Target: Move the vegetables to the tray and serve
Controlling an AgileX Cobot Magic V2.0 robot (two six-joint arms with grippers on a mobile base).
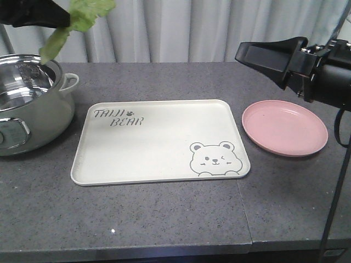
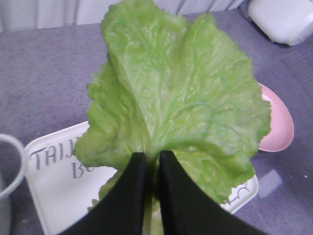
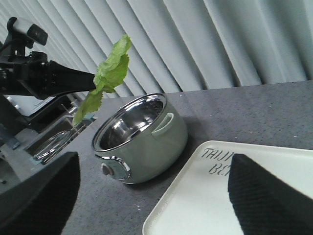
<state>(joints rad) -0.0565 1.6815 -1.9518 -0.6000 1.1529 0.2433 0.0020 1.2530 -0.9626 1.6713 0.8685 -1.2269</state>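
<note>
Lettuce leaf (image 2: 181,98), light green with frilly edges and a pale central rib, hangs in the air, pinched at its stalk end by the left pincer (image 2: 151,157). The pincer's two black fingers stand almost together, with only the thin leaf between them. From the front the leaf droops from that pincer high at the left, its lower tip just above the rim of a pot (image 1: 38,123) and clear of the tray (image 1: 153,148). The pot is pale green outside with a shiny steel bowl inside, a small loop handle and a knob on its wall, and it sits on the worktop (image 1: 164,219) just left of the tray. The tray is cream-white and rectangular with rounded corners. It lies flat and bears grey "TAIJI BEAR" lettering and a winking bear. A round pink plate (image 1: 285,129) lies just right of it, bare and smooth. The right pincer (image 1: 244,53) hovers above the plate, its dark textured fingers spread wide and holding nothing. The worktop is speckled grey stone, backed by a pleated pale curtain (image 1: 192,27).
</note>
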